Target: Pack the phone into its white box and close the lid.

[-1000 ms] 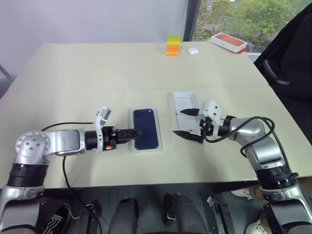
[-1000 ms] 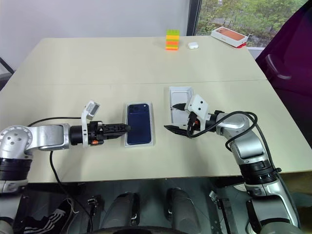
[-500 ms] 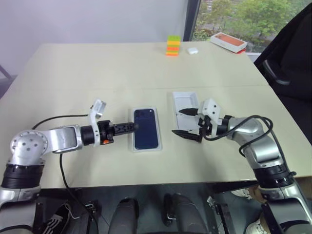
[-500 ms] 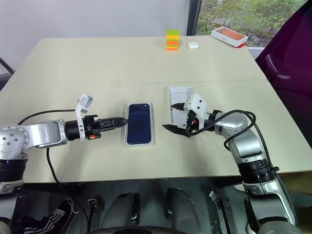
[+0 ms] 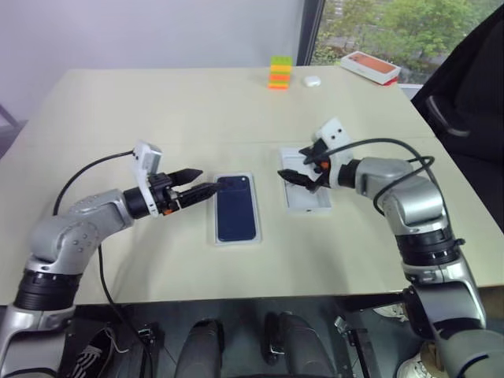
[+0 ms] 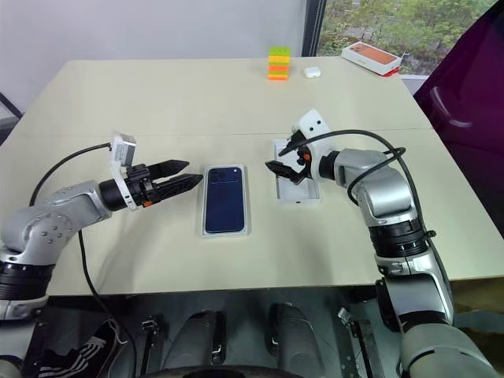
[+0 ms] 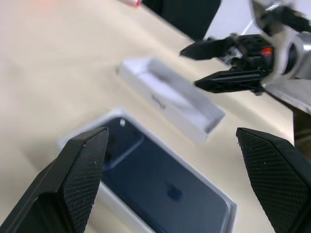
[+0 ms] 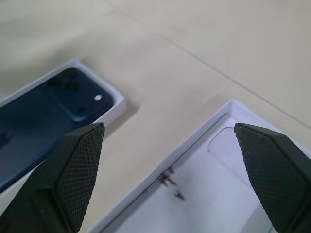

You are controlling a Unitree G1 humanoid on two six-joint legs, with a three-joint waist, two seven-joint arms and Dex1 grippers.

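Since the phone (image 5: 236, 208) already lies face-down inside the white box (image 5: 253, 239), its dark back and corner camera cluster up and a thin white rim showing all round it, the packing half looks done and what remains, by my reading, is fetching the cover. That cover, the lid (image 5: 305, 187), rests upside-down on the bench (image 5: 197, 110) with its plain white inside facing up, which is presumably why it sits open and shallow like a second tray.

Both claws are released and hold nothing. The left claw (image 5: 198, 183) hovers with its fingers spread, pointing across toward the box; the phone's camera end lies just beyond its tips, near but apart. The right claw (image 5: 298, 167) hangs above the lid's far end, fingers parted wide, tips aimed at the gap between lid and box. From its wrist camera the lid's near wall sits directly beneath, and the box corner holding the camera cluster lies just across a strip of bare bench.

I judge the right claw is placed to pinch one lid wall, while the left may steady the box. Further off from both claws stand a coloured block stack (image 5: 279, 73), a small white case (image 5: 311, 80) and an orange-topped box (image 5: 370, 67).
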